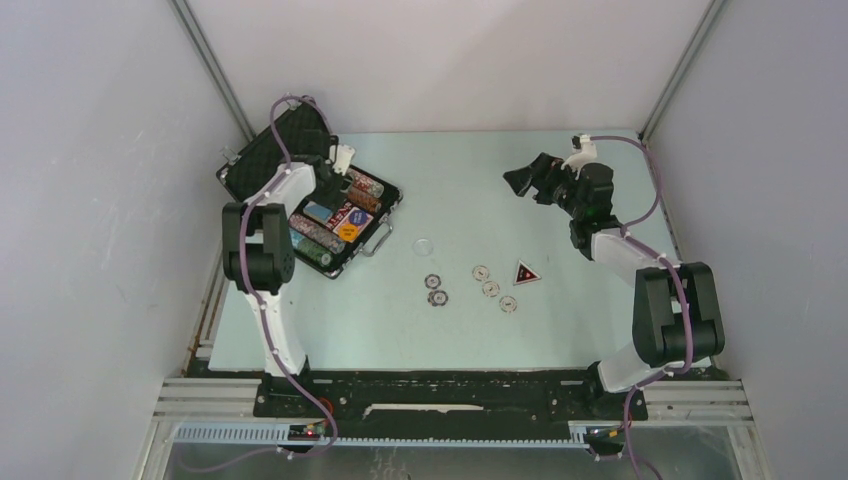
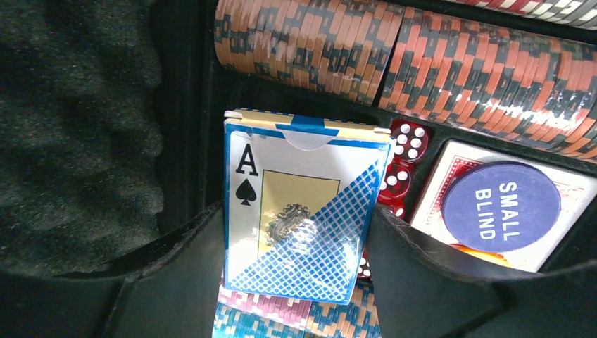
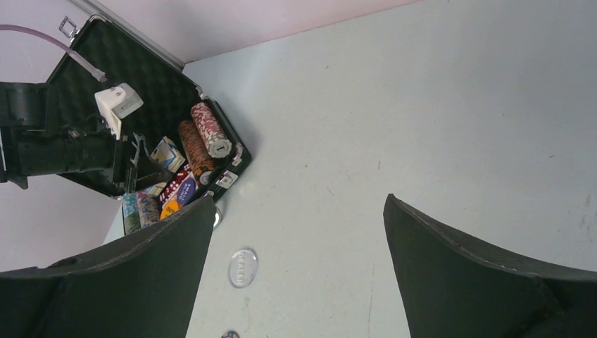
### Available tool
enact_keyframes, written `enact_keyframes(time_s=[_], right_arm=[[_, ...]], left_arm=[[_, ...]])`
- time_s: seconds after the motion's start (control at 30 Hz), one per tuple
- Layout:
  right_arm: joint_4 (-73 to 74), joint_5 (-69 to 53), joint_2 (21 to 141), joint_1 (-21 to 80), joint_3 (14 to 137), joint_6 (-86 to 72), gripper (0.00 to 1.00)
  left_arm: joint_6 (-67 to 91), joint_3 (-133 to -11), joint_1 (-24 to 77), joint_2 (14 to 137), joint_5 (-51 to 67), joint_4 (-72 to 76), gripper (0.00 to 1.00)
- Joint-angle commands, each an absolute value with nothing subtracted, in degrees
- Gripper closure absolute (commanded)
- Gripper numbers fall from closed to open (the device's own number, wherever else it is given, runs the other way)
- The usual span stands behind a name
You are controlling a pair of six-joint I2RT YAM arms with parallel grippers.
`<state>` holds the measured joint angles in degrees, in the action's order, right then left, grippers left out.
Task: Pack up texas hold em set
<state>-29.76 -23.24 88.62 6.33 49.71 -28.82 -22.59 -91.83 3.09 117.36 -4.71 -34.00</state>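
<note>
While the case (image 1: 247,170) lies open at the left rear of the table (image 1: 560,340), with its foam-lined lid tilted back toward the corner, the left gripper (image 2: 297,211) is down inside the tray.

Left arm: jaws are closed on a blue card deck (image 2: 281,176), 1 finger against each long side. The box lies roughly flat with the ace of spades facing the wrist camera. Whether its lower end touches the pink and blue chips (image 2: 281,320) beneath it cannot be told.

Case contents noted:
- 2 rows of orange and red chips (image 2: 493,77) lie along the far side of the tray.
- At least 4 red dice (image 2: 408,141) sit just beside the held deck.
- 1 blue button (image 2: 501,205) marked SMALL BLIND rests on a red-backed deck (image 2: 450,169).

Right arm: the right gripper (image 3: 299,201) hangs above the right rear of the table, jaws fully spread with nothing between them.

Items outside the case, near the table centre:
- 5 loose chips (image 1: 491,288).
- 1 clear round disc (image 1: 424,243), nearest the case handle.
- 1 red and black triangular piece (image 1: 526,273).
</note>
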Motion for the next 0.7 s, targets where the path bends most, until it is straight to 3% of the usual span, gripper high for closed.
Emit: enact_keyframes(time_s=[0.0,0.37,0.53,0.67], right_arm=[[-33.07,-24.26,89.19,5.95,51.60,-29.00,0.00],[-33.28,-24.63,89.45,5.79,51.59,-29.36,0.00],[-33.58,-24.86,89.59,5.71,51.59,-29.60,0.00],[-33.79,-25.21,89.72,5.80,51.59,-29.67,0.00]], left_arm=[[-24.14,-96.28,2.97,118.16,-4.80,-33.79,0.50],[-24.74,-98.87,2.84,120.39,-5.80,-35.26,0.43],[-25.42,-98.96,2.66,120.81,-4.93,-35.68,0.22],[-24.72,-99.17,2.68,121.09,-4.77,-36.02,0.14]])
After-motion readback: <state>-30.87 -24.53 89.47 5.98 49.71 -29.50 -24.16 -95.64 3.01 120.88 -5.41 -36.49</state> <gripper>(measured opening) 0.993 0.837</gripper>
